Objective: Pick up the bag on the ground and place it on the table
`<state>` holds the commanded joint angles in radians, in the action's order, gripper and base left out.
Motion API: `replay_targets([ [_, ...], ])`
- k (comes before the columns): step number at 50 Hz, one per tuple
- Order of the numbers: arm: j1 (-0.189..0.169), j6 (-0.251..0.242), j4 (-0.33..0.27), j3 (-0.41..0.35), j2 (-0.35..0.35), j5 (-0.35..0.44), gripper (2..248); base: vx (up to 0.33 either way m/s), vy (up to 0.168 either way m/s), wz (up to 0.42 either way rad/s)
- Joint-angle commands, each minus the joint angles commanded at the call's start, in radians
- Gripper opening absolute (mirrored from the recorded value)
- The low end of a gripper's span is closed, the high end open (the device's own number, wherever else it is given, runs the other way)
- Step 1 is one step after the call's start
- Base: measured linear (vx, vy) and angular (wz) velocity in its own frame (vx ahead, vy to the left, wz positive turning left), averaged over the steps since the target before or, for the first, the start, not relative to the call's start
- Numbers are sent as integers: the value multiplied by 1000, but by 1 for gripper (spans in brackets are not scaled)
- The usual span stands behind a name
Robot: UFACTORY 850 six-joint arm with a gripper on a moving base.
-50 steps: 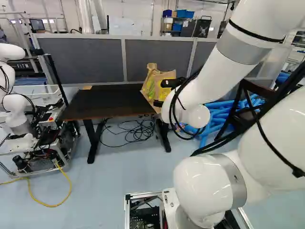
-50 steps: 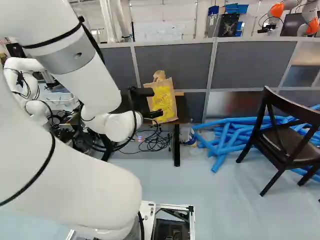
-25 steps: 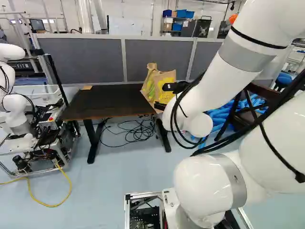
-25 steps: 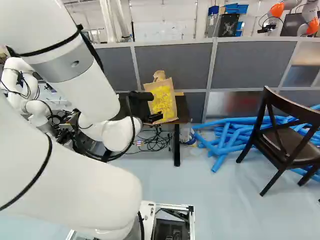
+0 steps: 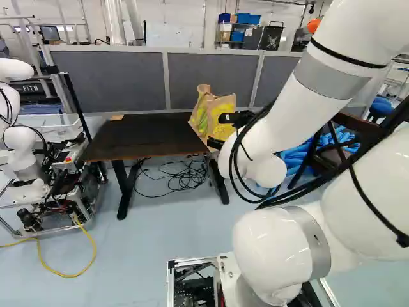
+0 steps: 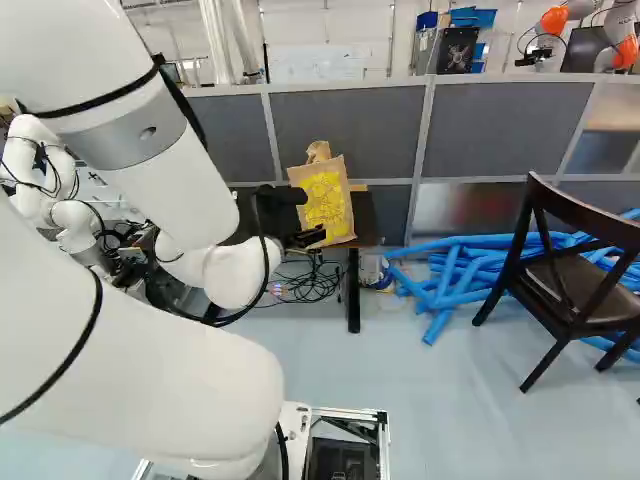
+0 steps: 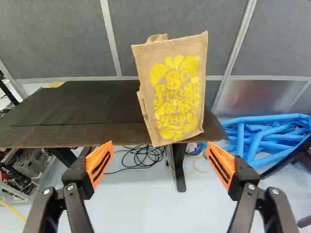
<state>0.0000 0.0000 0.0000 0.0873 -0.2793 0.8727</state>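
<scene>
1. The brown paper bag [image 7: 177, 90] stands, a little tilted, at the right end of the black table [image 7: 63, 116], with its foot at the front edge and seeming to jut slightly past it.
2. The gripper [image 7: 159, 143] is released: its orange-padded fingers stand wide apart in front of the table, and neither touches the bag, which rises ahead of them.
3. The white arm [image 5: 323, 96] reaches toward the table's right end from the near side, holding nothing.
4. Measured against the task, the lift and the placing look done, since the bag is off the floor and nothing grips it.
5. What is left, by judgement, is a straight retreat from the table, or a gentle push to bring the bag further in.
6. The risk lies at the table's front edge: a finger catching the thin paper could tip the bag off.
7. Around the table, black cables [image 5: 182, 176] lie beneath it, blue foam tubes [image 6: 455, 275] to its right, and a grey partition [image 5: 105, 77] stands behind it.
</scene>
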Motion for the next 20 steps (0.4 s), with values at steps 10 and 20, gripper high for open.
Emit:
replay_targets([
  [10,0,0,0,0,0,0,247,0,0,0],
  [20,0,0,0,0,0,0,247,0,0,0],
])
